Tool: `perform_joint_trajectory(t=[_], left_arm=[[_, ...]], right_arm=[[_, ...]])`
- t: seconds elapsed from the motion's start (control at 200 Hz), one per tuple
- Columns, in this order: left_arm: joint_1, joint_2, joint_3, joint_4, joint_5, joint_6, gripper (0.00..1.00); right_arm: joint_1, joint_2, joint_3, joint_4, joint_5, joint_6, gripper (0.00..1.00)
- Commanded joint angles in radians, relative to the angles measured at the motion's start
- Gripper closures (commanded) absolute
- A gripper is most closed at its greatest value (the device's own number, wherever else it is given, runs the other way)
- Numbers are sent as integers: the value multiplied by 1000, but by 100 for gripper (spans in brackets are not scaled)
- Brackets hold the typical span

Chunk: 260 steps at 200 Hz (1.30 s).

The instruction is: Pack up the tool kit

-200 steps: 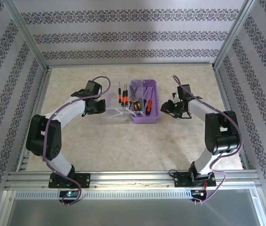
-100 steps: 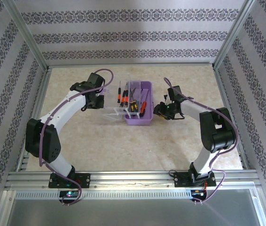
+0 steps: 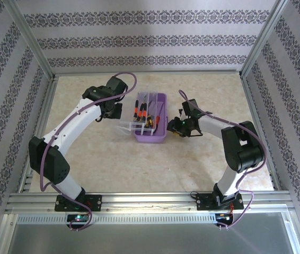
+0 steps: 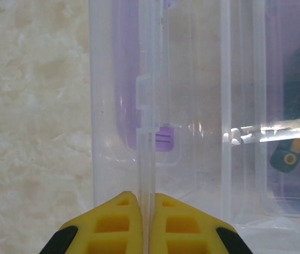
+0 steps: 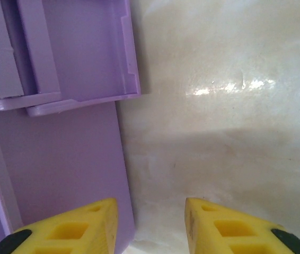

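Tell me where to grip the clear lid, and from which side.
Pinch its thin free rim near the purple latch, coming from the left of the box. The clear lid stands raised there with that edge exposed, and the left end effector is shut on it.

The screwdrivers [image 3: 140, 112] in the purple box [image 3: 150, 139] are large enough to count.

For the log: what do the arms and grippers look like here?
The left arm and right arm have white links and black joint housings, with a purple cable looping along each. The left gripper and right gripper have yellow moulded fingers with recessed pockets and black backing.
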Motion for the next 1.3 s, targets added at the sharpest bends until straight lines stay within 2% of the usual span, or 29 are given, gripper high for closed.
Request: perform_joint_trajectory(t=[0.0, 0.57, 0.859, 1.294], left_arm=[[-79, 13, 65, 7, 207, -22, 100], [-210, 81, 170, 9, 225, -87, 91], [-268, 105, 212, 10, 227, -107, 76], [-304, 160, 208, 52, 245, -114, 76]], right_arm=[[28, 4, 1, 114, -69, 32, 60], [28, -1, -19, 131, -56, 34, 60], [28, 12, -17, 135, -58, 34, 60], [11, -17, -38, 126, -53, 25, 60]])
